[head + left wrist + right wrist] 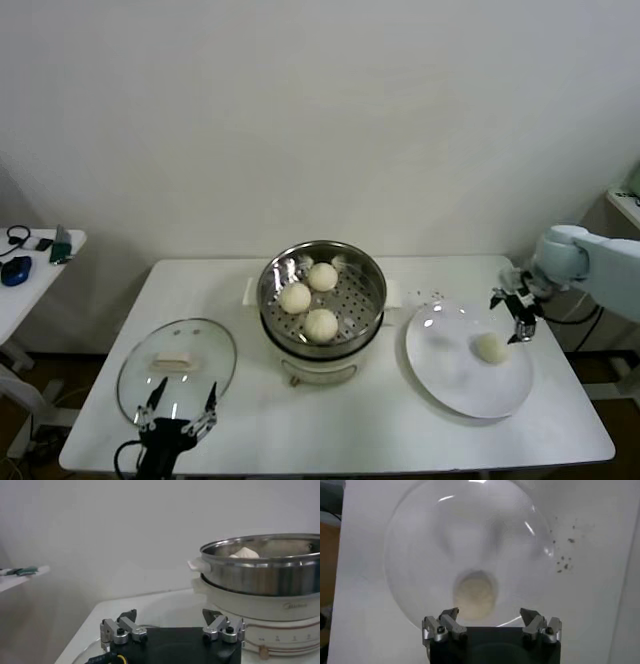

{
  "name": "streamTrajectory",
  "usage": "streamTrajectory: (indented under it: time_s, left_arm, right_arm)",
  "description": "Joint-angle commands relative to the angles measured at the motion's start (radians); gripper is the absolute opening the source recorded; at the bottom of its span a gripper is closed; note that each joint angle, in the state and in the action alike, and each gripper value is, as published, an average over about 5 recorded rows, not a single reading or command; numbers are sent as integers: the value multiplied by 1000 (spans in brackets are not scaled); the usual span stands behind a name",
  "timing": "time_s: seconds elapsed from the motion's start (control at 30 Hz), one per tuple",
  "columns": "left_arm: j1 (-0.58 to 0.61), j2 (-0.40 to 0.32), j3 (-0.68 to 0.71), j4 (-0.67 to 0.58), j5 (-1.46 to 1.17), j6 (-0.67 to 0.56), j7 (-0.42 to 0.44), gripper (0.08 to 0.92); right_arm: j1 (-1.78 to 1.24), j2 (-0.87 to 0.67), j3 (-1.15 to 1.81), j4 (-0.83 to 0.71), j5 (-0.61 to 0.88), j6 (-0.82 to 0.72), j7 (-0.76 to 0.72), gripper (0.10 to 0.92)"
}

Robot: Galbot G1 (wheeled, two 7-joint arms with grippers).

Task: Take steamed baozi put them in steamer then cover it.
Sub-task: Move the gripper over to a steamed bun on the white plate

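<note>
The steamer (pixel 372 272) stands uncovered mid-table with three steamed baozi (pixel 321 324) on its perforated tray. A fourth baozi (pixel 490 347) lies on the white plate (pixel 450 375) at the right. My right gripper (pixel 518 312) hovers open just above and beyond it; its wrist view shows the baozi (pixel 476 592) on the plate (pixel 420 555) ahead of the open right gripper (pixel 490 615). The glass cover (pixel 200 345) lies flat at the front left. My left gripper (pixel 180 412) is open over its near rim. Its wrist view shows the steamer wall (pixel 270 575) beyond the left gripper (pixel 170 617).
A small side table (pixel 40 262) with a mouse and other items stands at the far left. Dark crumbs (pixel 436 294) dot the tabletop behind the plate. The plate reaches close to the table's front right edge.
</note>
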Motion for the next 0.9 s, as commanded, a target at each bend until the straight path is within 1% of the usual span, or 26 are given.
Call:
streamTrajectory:
  time_s: [0.03, 0.3, 0.67, 0.8, 0.9]
  left_arm:
    - [8, -4, -2, 0, 3, 1, -1, 823]
    - [7, -1, 0, 0, 4, 3, -1, 823]
    - [5, 3, 5, -4, 6, 5, -1, 823]
    - [6, 5, 4, -5, 5, 4, -1, 823]
    - [5, 7, 5, -5, 3, 4, -2, 823]
  right_arm:
    - [-208, 35, 133, -98, -50, -15, 15, 823]
    - [-230, 59, 152, -113, -61, -23, 31, 815]
    - [-203, 54, 150, -95, -73, -27, 46, 706]
    - [-95, 37, 87, -48, -41, -26, 36, 677]
    - [76, 28, -26, 14, 30, -27, 24, 669]
